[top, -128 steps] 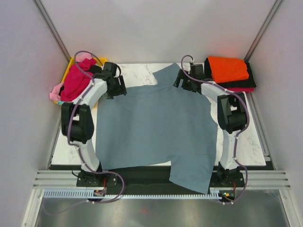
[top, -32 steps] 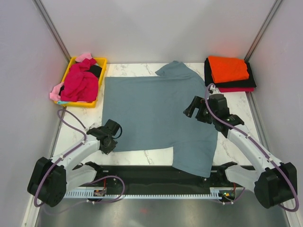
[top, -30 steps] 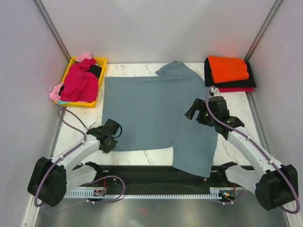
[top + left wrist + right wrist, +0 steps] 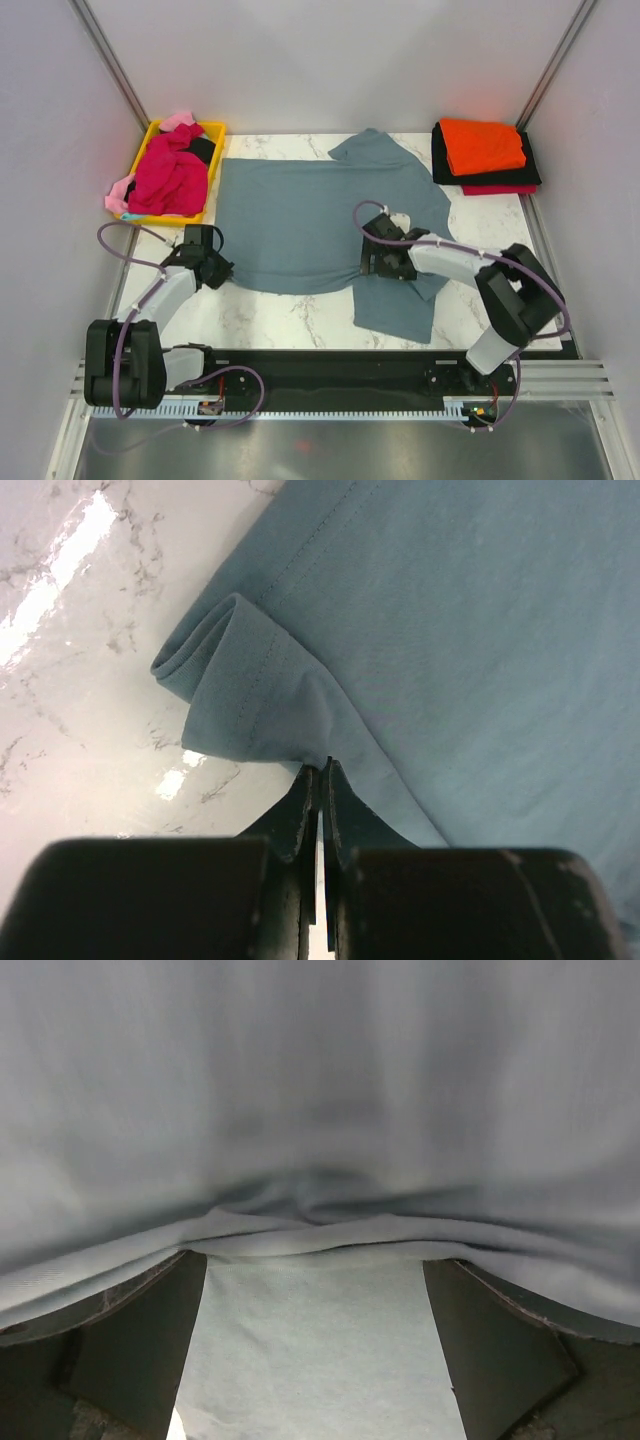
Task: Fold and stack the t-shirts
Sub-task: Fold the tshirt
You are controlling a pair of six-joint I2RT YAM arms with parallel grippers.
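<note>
The slate blue-grey t-shirt lies spread on the marble table, its lower right part doubled over near the front. My left gripper is shut on the t-shirt's rolled lower left corner, the fingertips pinching the hem. My right gripper is low on the shirt's lower middle. It is open, and a ridge of bunched cloth runs across in front of its wide-apart fingers. Magenta, pink and black shirts lie heaped at the back left.
The yellow tray holds the heap at the back left. A folded stack stands at the back right: orange on black on red. Bare marble shows along the front and left.
The left gripper moved back and left with the corner. The right gripper came left and down onto the shirt. The lower right flap that hung over the front edge now lies on the table.
</note>
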